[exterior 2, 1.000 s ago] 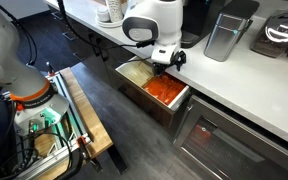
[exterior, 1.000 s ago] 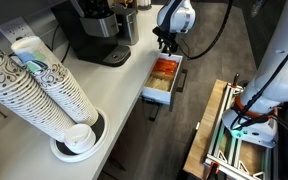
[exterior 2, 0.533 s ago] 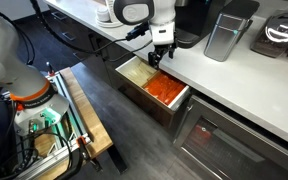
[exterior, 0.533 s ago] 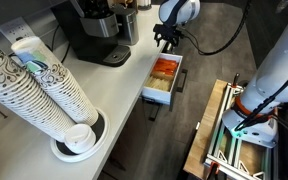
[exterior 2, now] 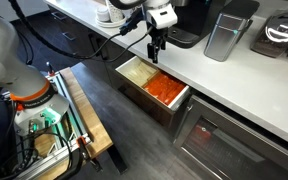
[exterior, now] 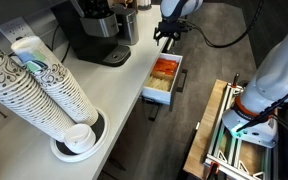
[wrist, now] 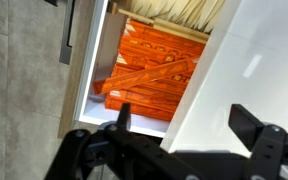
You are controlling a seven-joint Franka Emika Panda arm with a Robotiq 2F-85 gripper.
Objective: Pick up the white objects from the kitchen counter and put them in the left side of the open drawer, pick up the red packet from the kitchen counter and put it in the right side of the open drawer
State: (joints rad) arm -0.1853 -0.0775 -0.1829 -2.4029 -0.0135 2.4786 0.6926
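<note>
My gripper hangs open and empty above the edge where the kitchen counter meets the open drawer. In the wrist view its fingers straddle the counter edge. The drawer holds a heap of orange packets and pale yellow packets. The red packet, a long thin stick, lies slanted on top of the orange heap. I see white objects on the counter.
A coffee machine and stacked paper cups stand on the counter. A metal canister is behind the gripper. A wooden cart stands on the floor near the drawer, whose dark handle faces it.
The gripper has risen from just above the drawer's orange packets to well above the counter edge. It stays open and empty.
</note>
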